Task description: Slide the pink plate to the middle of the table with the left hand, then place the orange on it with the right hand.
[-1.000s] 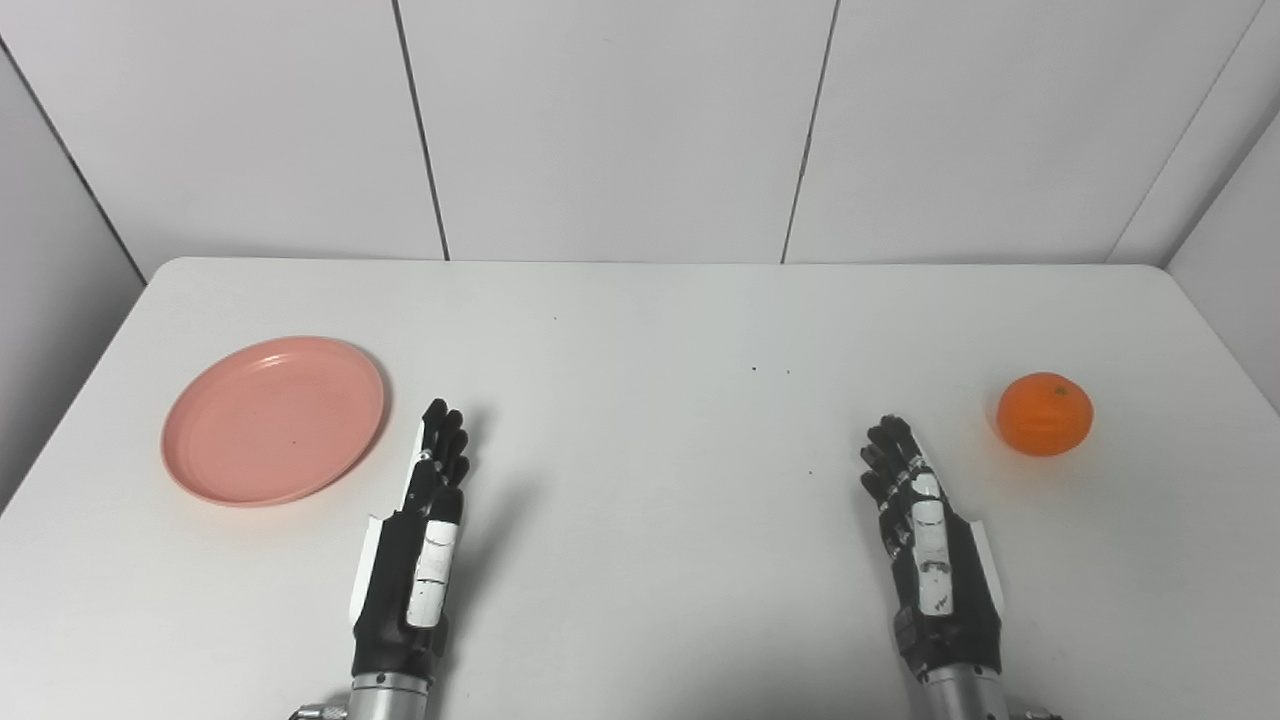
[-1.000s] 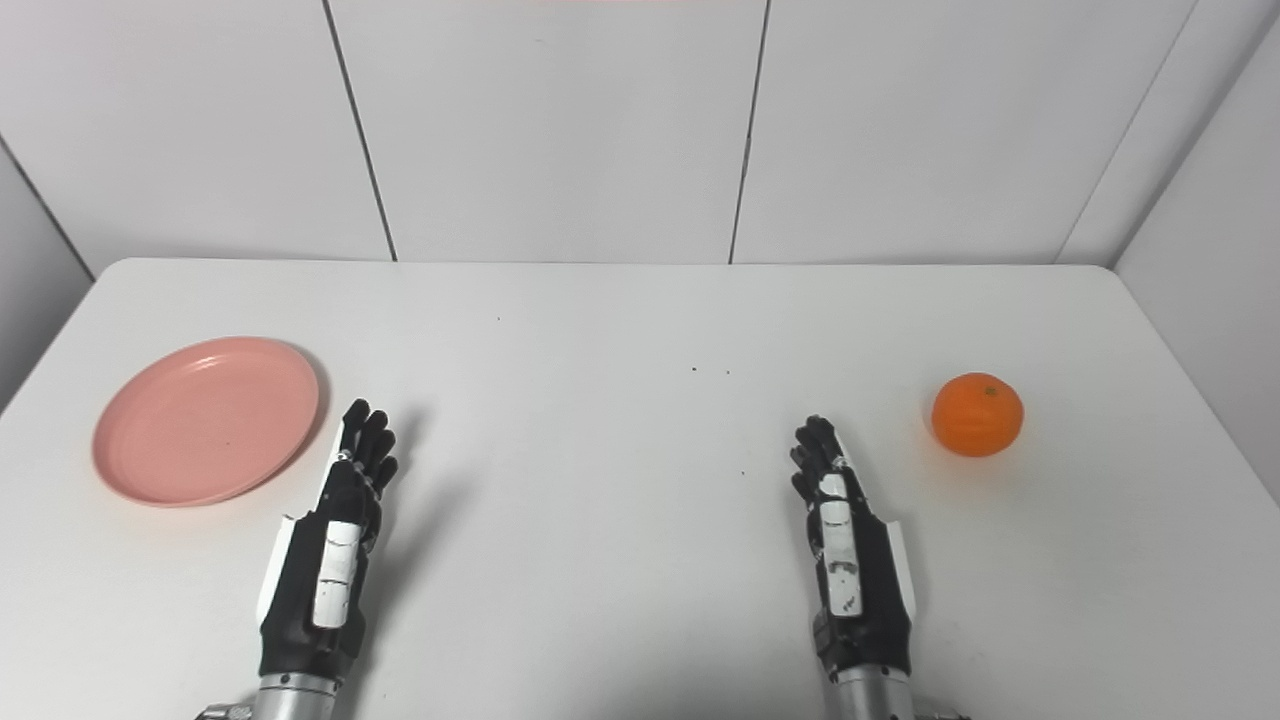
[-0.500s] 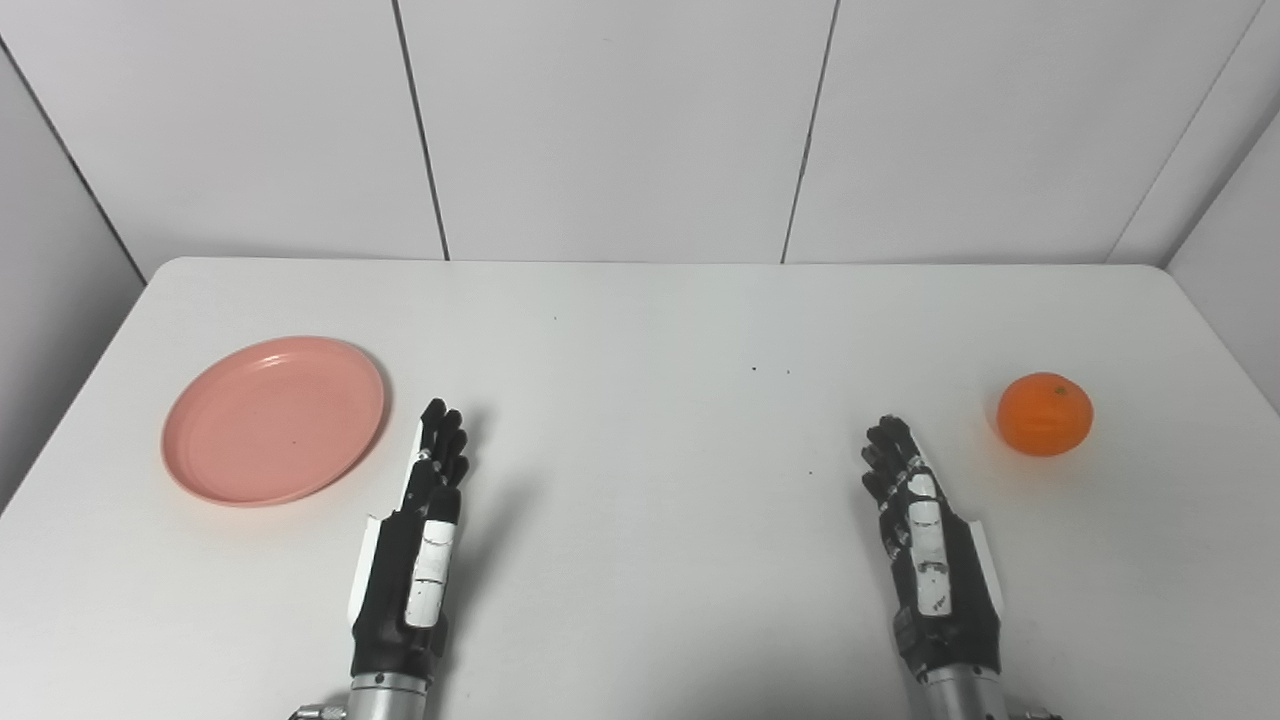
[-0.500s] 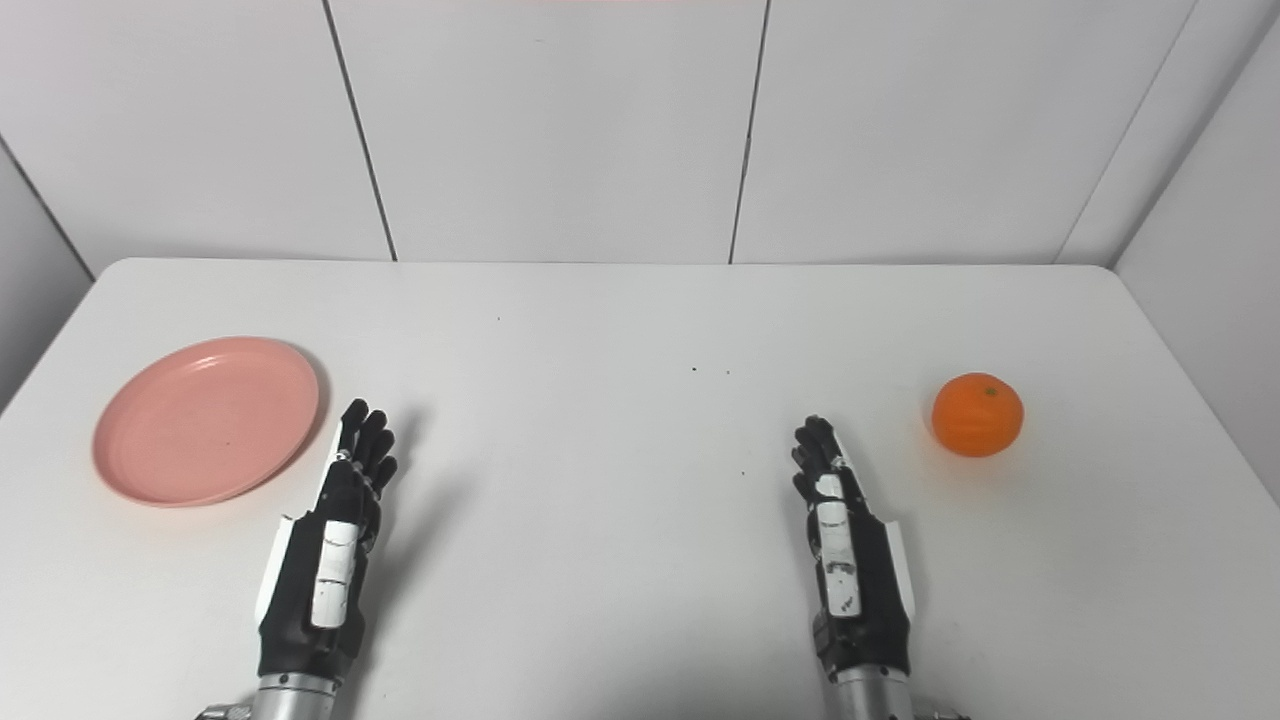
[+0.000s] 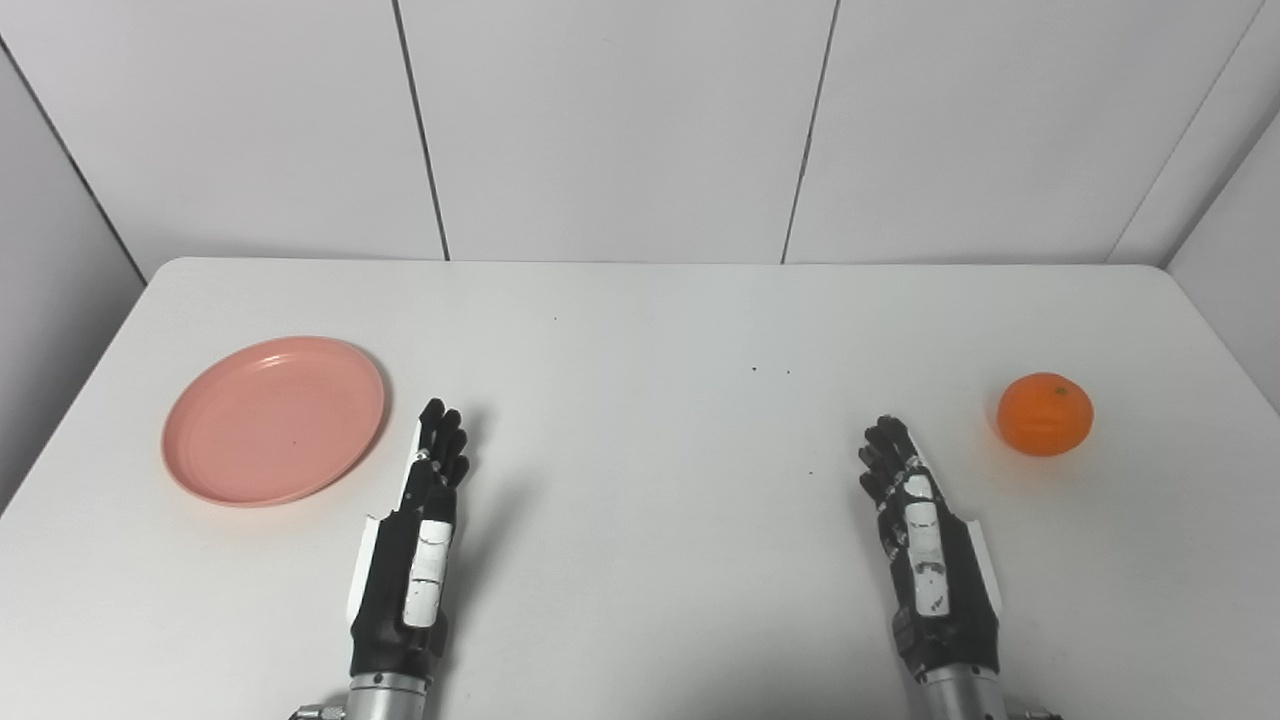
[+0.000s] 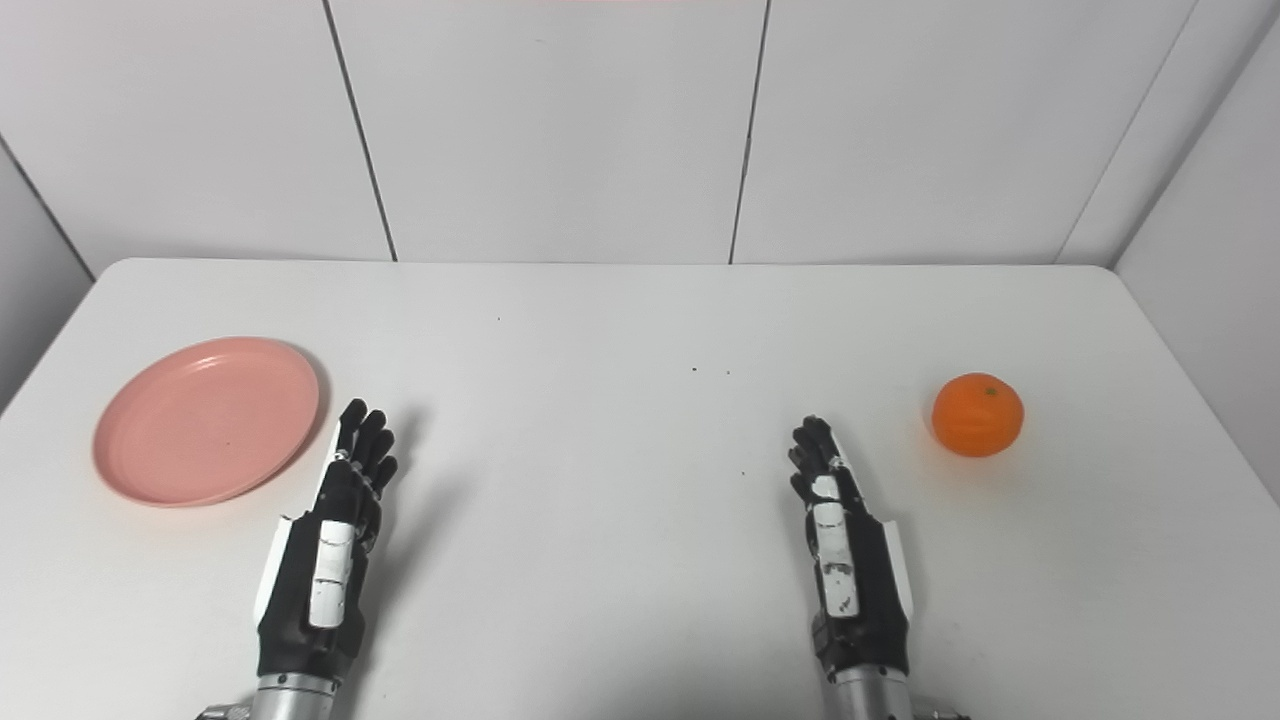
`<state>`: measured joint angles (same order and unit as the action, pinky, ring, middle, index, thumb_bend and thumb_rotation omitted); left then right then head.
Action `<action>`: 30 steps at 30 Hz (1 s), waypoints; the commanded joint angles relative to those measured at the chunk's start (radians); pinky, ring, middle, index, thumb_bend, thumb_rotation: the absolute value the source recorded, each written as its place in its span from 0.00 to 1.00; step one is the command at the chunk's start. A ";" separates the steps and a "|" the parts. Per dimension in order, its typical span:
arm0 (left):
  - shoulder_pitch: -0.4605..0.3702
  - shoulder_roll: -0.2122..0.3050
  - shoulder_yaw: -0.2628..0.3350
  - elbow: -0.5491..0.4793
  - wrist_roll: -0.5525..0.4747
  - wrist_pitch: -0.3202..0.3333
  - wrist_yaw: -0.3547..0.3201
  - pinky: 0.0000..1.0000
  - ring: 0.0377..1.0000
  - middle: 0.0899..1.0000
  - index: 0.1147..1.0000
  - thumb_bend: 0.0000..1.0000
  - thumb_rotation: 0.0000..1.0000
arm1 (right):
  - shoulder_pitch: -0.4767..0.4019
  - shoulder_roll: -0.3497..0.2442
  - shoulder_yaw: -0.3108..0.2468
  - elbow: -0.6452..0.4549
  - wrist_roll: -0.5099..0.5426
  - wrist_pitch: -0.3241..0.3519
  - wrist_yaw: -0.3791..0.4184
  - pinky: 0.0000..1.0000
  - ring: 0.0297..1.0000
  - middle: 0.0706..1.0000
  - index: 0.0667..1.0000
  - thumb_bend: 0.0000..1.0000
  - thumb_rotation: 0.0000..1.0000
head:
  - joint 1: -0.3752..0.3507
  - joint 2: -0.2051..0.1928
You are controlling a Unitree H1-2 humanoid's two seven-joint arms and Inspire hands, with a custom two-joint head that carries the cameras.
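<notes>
change: we see none, both hands as before | left robot hand [image 5: 415, 545] spread, empty | right robot hand [image 5: 925, 545] spread, empty | pink plate [image 5: 274, 420] middle left of frame, orange [image 5: 1044, 414] middle right, neither touched | task: we judge it not started

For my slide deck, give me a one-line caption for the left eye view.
Both hands, left hand and right hand, open between pink plate and orange.

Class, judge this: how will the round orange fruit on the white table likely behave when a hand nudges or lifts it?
The round orange fruit looks nearly spherical and sits free on the flat white table, so a nudge would probably roll it. Its skin looks smooth, so it might slip unless the fingers wrap around it.
</notes>
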<state>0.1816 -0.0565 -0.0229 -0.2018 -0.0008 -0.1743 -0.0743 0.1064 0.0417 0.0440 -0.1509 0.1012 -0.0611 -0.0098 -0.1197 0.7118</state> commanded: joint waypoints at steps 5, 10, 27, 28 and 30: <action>0.161 0.042 0.004 0.029 0.004 -0.018 -0.005 1.00 1.00 1.00 1.00 0.80 0.96 | 0.042 0.001 -0.003 0.025 0.011 -0.016 0.015 0.97 0.93 0.92 0.90 0.83 0.93 | 0.006 -0.001; 0.160 0.036 0.003 0.024 -0.002 -0.007 -0.004 1.00 1.00 1.00 1.00 0.80 0.96 | 0.040 -0.004 -0.006 0.031 0.014 -0.018 0.017 0.96 0.93 0.92 0.90 0.83 0.93 | 0.015 0.000; 0.154 0.003 -0.022 0.043 0.084 0.010 0.038 1.00 0.98 0.99 0.99 0.80 0.96 | 0.038 -0.041 -0.030 0.055 0.083 -0.035 0.050 0.98 0.94 0.93 0.90 0.82 0.94 | 0.146 -0.044; 0.153 0.000 -0.027 0.050 0.093 0.002 0.043 1.00 0.98 0.99 0.99 0.80 0.96 | 0.039 -0.044 -0.035 0.057 0.091 -0.035 0.055 0.98 0.94 0.93 0.90 0.81 0.94 | 0.158 -0.049; 0.153 -0.007 -0.038 0.060 0.110 -0.013 0.053 0.99 0.98 0.99 0.99 0.80 0.96 | 0.039 -0.052 -0.044 0.064 0.105 -0.038 0.066 0.98 0.94 0.93 0.90 0.81 0.94 | 0.180 -0.057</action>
<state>0.1815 -0.0614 -0.0479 -0.1952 0.0913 -0.1446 -0.0411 0.1056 0.0226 0.0292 -0.1474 0.1913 -0.0613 0.0303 0.0598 0.6550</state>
